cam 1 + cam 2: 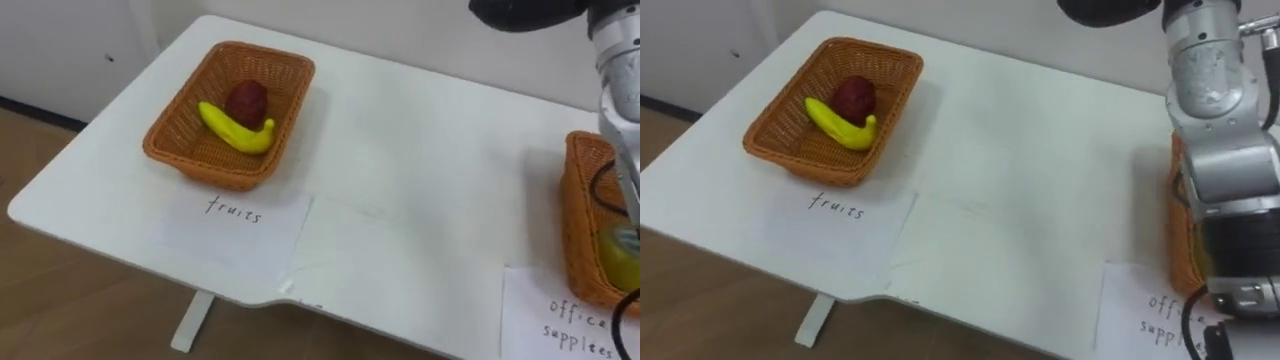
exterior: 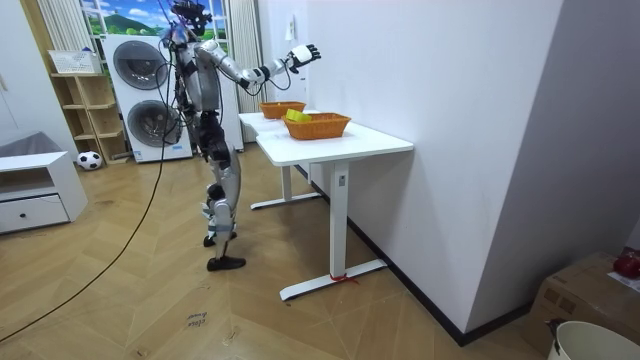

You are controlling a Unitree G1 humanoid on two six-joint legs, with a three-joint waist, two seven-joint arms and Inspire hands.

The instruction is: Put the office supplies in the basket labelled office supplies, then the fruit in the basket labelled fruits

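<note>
Banana (image 1: 236, 131) lies in fruit basket (image 1: 172, 128) near table (image 1: 420, 180) edge.

Robot by white table (image 2: 372, 146); right robot hand (image 2: 305, 53) spread above baskets (image 2: 318, 130).

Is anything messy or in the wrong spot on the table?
Nothing is spilled or tipped. The banana and dark red fruit lie neatly in the fruits basket. One oddity: a yellow-green thing sits in the office supplies basket; it might be fruit, but it's too hidden to tell.
</note>
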